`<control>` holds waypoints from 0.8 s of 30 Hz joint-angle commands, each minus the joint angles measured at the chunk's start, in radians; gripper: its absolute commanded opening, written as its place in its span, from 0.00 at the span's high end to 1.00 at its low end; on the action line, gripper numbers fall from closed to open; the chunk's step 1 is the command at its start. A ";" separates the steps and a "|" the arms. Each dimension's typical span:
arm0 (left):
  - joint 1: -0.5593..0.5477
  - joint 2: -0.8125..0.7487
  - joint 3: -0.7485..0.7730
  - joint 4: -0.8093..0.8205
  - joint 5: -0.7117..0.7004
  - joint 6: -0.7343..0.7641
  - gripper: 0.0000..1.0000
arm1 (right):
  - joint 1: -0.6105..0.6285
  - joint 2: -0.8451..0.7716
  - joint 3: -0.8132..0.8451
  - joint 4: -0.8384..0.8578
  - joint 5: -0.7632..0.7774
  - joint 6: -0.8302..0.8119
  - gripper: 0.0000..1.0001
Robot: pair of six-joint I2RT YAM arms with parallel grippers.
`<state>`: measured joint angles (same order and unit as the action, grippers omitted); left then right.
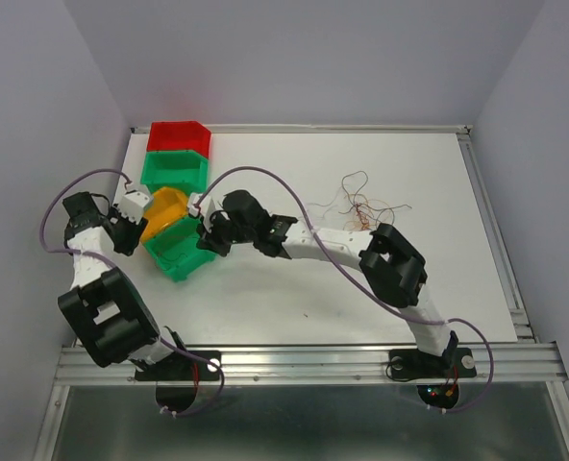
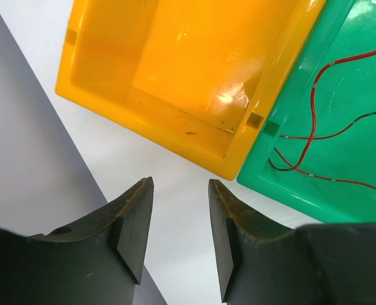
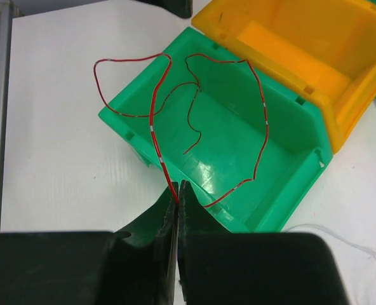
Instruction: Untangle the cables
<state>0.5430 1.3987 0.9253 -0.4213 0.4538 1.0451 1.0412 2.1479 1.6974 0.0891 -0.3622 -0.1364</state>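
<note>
White table (image 1: 294,173), pale grey walls (image 1: 313,58), tangled cables (image 1: 366,204)

A hair-thin red wire (image 3: 152,127) curls in loose loops across the green bin (image 3: 229,136), one loop hanging out past its rim and one end pinched between the right fingers (image 3: 166,222). The other cables (image 1: 363,205), red, orange and pale strands, lie tangled on the worktop (image 1: 294,173) well right of that bin.

Robotics lab, bolted arms, white table (image 1: 409,288), plain walls (image 1: 313,58)
</note>
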 commanded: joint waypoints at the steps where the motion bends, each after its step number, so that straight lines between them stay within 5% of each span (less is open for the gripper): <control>1: 0.000 -0.095 -0.003 0.018 0.028 0.004 0.49 | 0.003 0.036 0.054 0.006 -0.017 0.044 0.99; 11: -0.006 -0.280 -0.040 -0.013 0.057 0.035 0.49 | -0.066 0.138 0.175 0.000 -0.159 0.118 0.99; 24: -0.106 -0.231 -0.042 -0.036 0.111 0.021 0.49 | -0.113 0.170 0.249 -0.032 -0.256 0.192 0.99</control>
<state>0.4652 1.1580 0.8959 -0.4538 0.5259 1.0786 0.9417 2.2917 1.8381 0.0597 -0.5377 0.0032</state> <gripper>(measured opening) 0.512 0.034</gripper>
